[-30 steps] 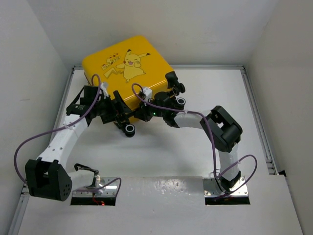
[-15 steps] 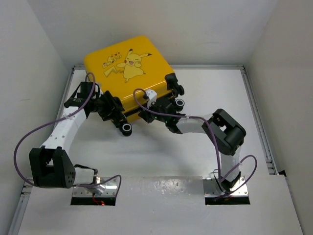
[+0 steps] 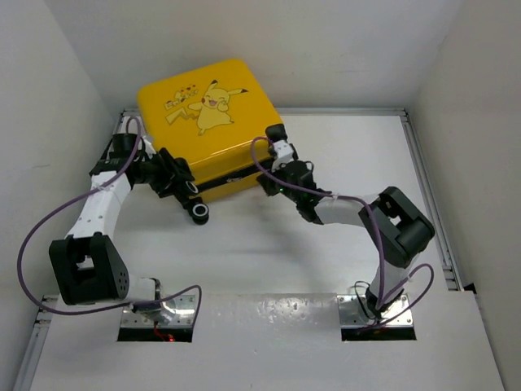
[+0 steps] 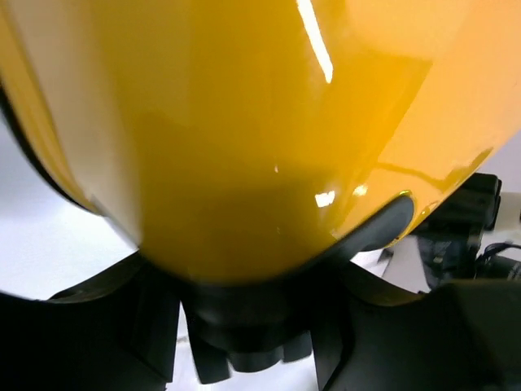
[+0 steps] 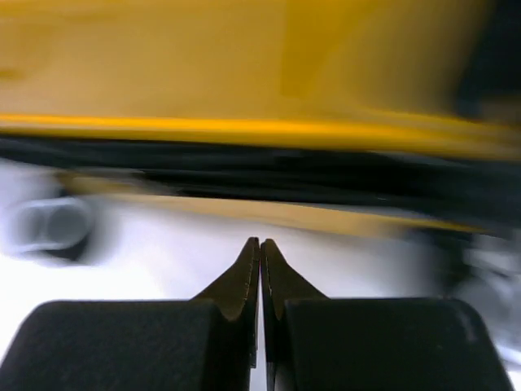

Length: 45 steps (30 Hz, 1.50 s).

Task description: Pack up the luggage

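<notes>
Sitting at the far left of the table [image 3: 326, 244], the suitcase [image 3: 207, 122] lies closed with its printed lid up, black wheels [image 3: 198, 214] showing at its near edge; both arms reach that near side, and its seam runs left to right between them. The left gripper [image 3: 175, 177] is at the near-left corner, the yellow shell filling its wrist view between the fingers; whether they press on it I cannot tell. The right gripper [image 3: 275, 153] is at the near-right corner, its fingertips [image 5: 248, 261] pressed together on nothing, the dark seam just beyond them on the far side; packing looks not yet begun, since the lid must first lift along that seam.
</notes>
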Tool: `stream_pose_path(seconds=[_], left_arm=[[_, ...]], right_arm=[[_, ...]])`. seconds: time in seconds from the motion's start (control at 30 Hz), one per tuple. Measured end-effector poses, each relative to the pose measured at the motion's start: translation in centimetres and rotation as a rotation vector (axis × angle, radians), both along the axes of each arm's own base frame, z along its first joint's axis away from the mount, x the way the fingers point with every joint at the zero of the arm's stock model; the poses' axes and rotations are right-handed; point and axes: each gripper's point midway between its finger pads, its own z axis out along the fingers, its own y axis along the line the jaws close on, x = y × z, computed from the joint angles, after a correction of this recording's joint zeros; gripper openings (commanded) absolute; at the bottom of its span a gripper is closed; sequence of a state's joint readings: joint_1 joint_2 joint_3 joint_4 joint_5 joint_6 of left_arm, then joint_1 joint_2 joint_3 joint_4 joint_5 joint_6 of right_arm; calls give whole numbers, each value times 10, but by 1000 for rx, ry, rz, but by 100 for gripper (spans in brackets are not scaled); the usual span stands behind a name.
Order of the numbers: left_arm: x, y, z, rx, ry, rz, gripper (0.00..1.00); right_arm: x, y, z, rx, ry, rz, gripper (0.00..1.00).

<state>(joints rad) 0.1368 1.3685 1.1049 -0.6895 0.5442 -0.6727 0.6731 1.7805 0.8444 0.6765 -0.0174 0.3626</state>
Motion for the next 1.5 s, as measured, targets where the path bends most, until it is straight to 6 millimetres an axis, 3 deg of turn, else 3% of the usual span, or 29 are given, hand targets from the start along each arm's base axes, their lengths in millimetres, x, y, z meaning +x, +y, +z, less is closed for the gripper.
stream_pose_path(seconds=[0.17, 0.27, 0.33, 0.37, 0.4, 0.5, 0.77, 0.9, 1.17, 1.5], left_arm=[[13, 43, 2, 31, -16, 99, 0], [17, 50, 2, 46, -30, 110, 0], [17, 49, 2, 46, -29, 107, 0], [17, 49, 2, 49, -30, 108, 0], [17, 48, 2, 54, -33, 107, 0], [17, 47, 2, 77, -54, 114, 0], [18, 45, 3, 115, -96, 138, 0], [18, 44, 3, 115, -97, 139, 0], [18, 42, 5, 121, -106, 137, 0], [19, 41, 11, 158, -129, 158, 0]], right_arm=[[45, -109, -32, -94, 64, -321, 0], [48, -119, -36, -97, 74, -340, 0], [41, -102, -34, -66, 81, -250, 2], [36, -90, -31, -40, 86, -186, 11], [29, -77, -29, -17, 96, -122, 30], [5, -36, -17, 43, 125, 50, 44], [-71, 61, 13, 131, 160, 314, 47], [-58, 86, 13, 193, 181, 326, 50], [-24, 98, -21, 220, 273, 269, 55], [-17, 120, -14, 268, 259, 276, 54]])
